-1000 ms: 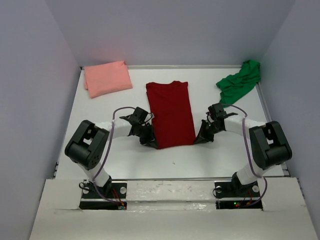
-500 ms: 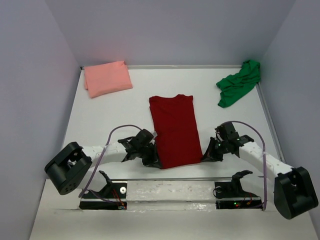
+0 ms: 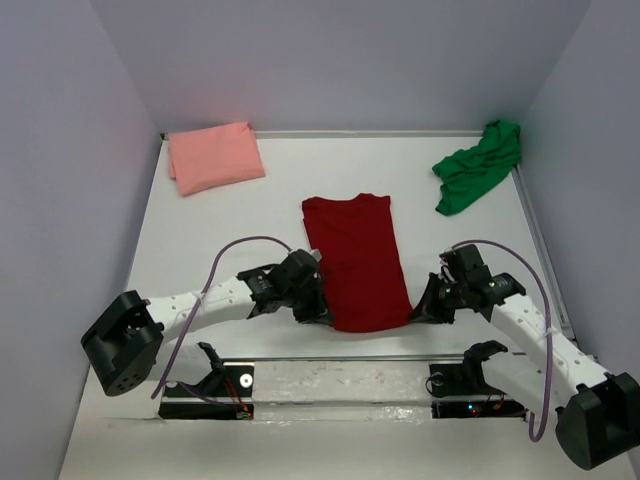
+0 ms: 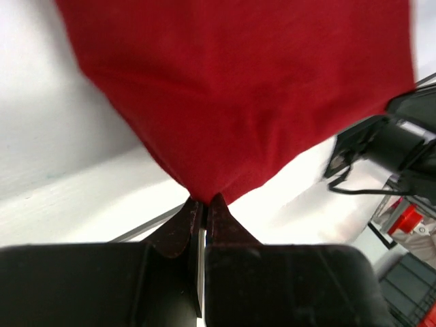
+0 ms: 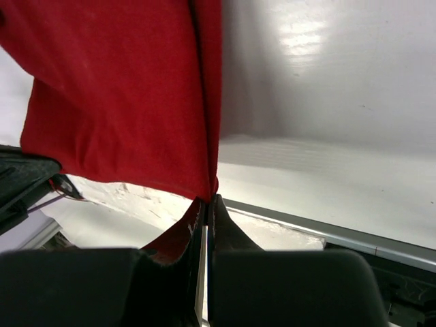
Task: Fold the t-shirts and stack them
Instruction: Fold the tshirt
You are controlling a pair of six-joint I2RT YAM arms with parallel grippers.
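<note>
Hem corners of the dark red t-shirt (image 3: pixel 356 262) were clamped, one by the left gripper (image 3: pixel 322 316), one by the right gripper (image 3: pixel 420 310). Its long axis was extended straight away from both fingertip pairs, midway between them.

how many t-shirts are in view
3: dark red t-shirt near centre, salmon pink t-shirt folded far left, green t-shirt crumpled far right. None looks hidden.

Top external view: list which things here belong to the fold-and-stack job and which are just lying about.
Of the job:
dark red t-shirt, pinched at its near corners by the left gripper and right gripper
salmon pink t-shirt, folded, far left
green t-shirt, crumpled, far right

Lying about:
no stray items show; only the white table and the arms' cables
</note>
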